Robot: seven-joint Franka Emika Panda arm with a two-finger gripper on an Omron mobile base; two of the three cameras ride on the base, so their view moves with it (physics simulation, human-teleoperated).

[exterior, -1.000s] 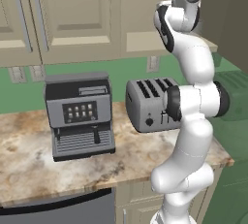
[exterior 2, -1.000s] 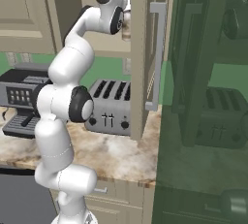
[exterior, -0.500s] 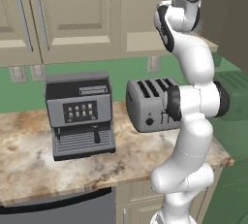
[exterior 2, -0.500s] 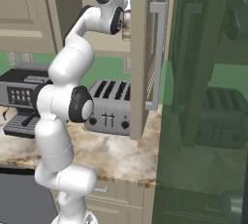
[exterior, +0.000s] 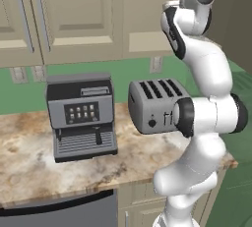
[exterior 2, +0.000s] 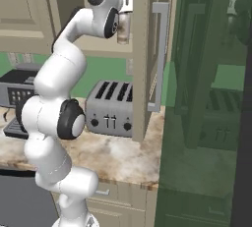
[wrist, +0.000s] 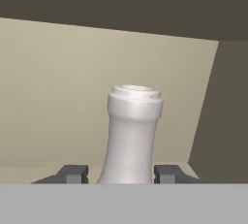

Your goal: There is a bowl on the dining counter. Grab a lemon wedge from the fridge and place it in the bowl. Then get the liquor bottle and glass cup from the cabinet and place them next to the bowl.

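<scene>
So I've got the arm reached way up into the open cabinet [exterior 2: 140, 49] above the toaster [exterior 2: 110, 108], and the hand cam is basically staring at the liquor bottle [wrist: 131, 136]. It's a pale bottle with a thick lip at the top, standing upright inside the cabinet against the beige back wall. The long axis runs straight up and down, so the neck rises right up the middle of the hand view.

The bit that matters: the bottle sits between the two fingertips [wrist: 72, 173], closer to the right one, one dark tip on each side of the body where it widens below the neck. The gripper [wrist: 121, 174] looks partly spread with the bottle in the gap, but I honestly can't tell from here whether the pads are actually pressing on it or just bracketing it, since the contact line is cut off at the bottom of the view.

From the right base view, the hand is level with the shelf and something cylindrical hangs just beyond it, which I take to be the same bottle.
</scene>
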